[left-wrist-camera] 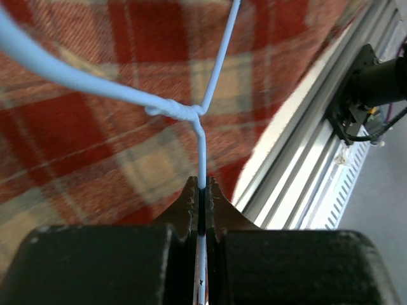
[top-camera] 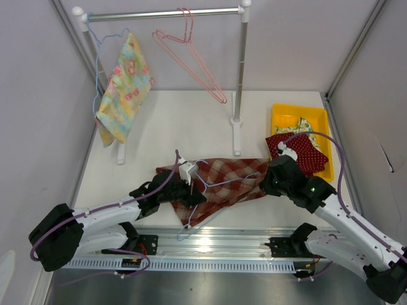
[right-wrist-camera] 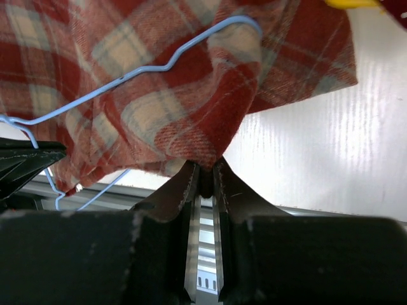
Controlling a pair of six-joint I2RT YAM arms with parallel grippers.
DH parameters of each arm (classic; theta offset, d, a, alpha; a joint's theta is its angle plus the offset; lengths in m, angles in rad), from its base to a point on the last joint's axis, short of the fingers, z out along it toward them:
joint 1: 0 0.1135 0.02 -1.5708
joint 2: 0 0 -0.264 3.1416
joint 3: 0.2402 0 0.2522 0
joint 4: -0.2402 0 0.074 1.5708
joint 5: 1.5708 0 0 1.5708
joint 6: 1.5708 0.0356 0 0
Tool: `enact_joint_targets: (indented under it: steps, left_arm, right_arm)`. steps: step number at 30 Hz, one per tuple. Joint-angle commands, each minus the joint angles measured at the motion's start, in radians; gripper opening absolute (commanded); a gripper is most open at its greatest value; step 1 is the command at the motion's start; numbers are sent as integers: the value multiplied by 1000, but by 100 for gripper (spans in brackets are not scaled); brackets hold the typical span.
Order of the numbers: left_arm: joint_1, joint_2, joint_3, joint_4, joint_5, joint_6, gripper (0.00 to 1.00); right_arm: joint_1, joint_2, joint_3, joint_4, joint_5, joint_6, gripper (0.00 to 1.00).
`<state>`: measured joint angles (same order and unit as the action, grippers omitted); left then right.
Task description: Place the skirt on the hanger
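Note:
A red plaid skirt (top-camera: 226, 181) lies on the table's near middle, with a light blue wire hanger (top-camera: 213, 185) lying across it. My left gripper (top-camera: 189, 190) is shut on one of the hanger's arms, just below its twisted joint, over the skirt (left-wrist-camera: 95, 127). My right gripper (top-camera: 270, 181) is shut on the skirt's edge (right-wrist-camera: 203, 149) at its right end, lifting a fold. In the right wrist view the hanger's other arm (right-wrist-camera: 152, 67) crosses the skirt, its tip tucked into the cloth.
A clothes rail (top-camera: 165, 14) stands at the back with a floral garment (top-camera: 125, 89) on a blue hanger and an empty pink hanger (top-camera: 191, 60). A yellow bin (top-camera: 283, 114) at the right holds a red dotted garment (top-camera: 299, 151). A metal rail (top-camera: 210, 244) runs along the near edge.

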<state>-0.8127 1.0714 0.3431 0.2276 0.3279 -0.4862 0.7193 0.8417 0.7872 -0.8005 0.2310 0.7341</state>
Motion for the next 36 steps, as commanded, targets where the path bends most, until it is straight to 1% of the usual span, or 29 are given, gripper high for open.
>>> enact_joint_targets:
  steps: [1,5,10,12,15,18,21,22,24,25,28,31,32,36]
  left_arm:
    - [6,-4,10,-23,-56,44,0]
    - [6,-5,4,-34,-79,49,0]
    - [6,-24,-6,-53,-131,54,0]
    - [6,-34,-3,-59,-147,54,0]
    - [6,-39,13,-77,-178,67,0]
    - [4,-15,19,-59,-142,81,0]
    - [6,12,16,-45,-128,80,0]
    - [4,15,16,-47,-130,83,0]
    - [6,15,26,-56,-147,83,0]
    - [4,15,20,-59,-147,84,0]
    - [6,27,31,-63,-158,86,0]
    - [6,32,25,-59,-156,84,0]
    - [6,32,23,-59,-155,84,0]
    - [6,33,28,-63,-156,83,0]
  right_arm:
    - [-50,-26,55,-40,-7,-61,13]
    - [-130,-30,64,-45,-56,-94,14]
    - [-176,-4,87,-66,-61,-110,13]
    - [-208,2,92,-55,-94,-125,13]
    - [-216,14,95,-45,-98,-131,15]
    - [-242,39,119,-48,-107,-154,18]
    - [-251,57,136,-31,-145,-160,26]
    - [-244,56,121,-20,-160,-153,30]
    - [-233,48,92,-8,-162,-138,35]
    - [-219,33,60,3,-157,-130,43]
    - [-175,-6,31,21,-144,-87,53]
    - [-5,-9,11,84,-95,-39,57]
    - [114,-1,1,102,-29,-30,58]
    - [319,77,-20,191,66,19,59]
